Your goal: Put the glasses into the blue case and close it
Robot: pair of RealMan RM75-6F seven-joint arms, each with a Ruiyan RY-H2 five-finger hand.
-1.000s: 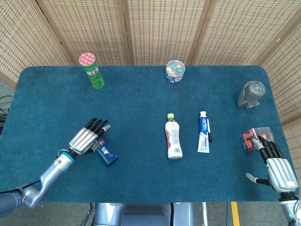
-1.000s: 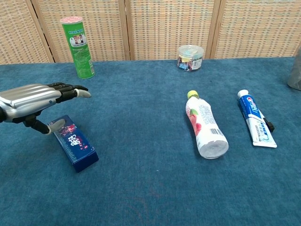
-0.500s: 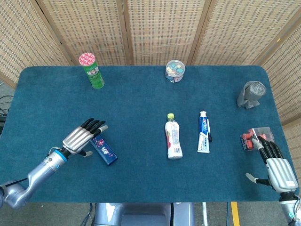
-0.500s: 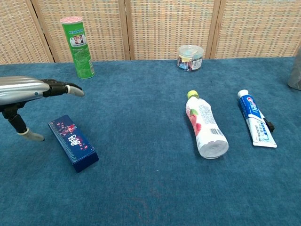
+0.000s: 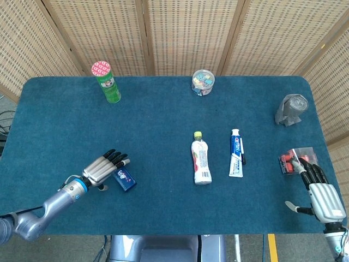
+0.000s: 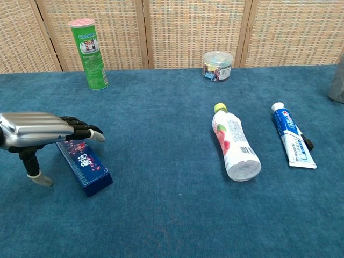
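Note:
The blue case point(image 5: 125, 178) is a closed, narrow blue box with a pink print, lying flat at the front left of the table; the chest view shows the blue case point(image 6: 85, 166) too. No glasses show in either view. My left hand point(image 5: 103, 168) hovers flat over the case's far left end, fingers stretched out and close together. In the chest view the left hand point(image 6: 37, 134) has its thumb pointing down beside the case, and contact with the case cannot be told. My right hand point(image 5: 322, 194) lies open and empty at the front right edge.
A green can point(image 5: 108, 82) stands at the back left and a clear jar point(image 5: 203, 82) at the back middle. A white bottle point(image 5: 201, 158) and a toothpaste tube point(image 5: 236, 153) lie in the middle. A grey roll point(image 5: 291, 109) and a red packet point(image 5: 294, 162) sit on the right.
My left hand has drawn back toward the table's front edge and dropped lower, its fingers now over the case's end. The case and my right hand have not moved.

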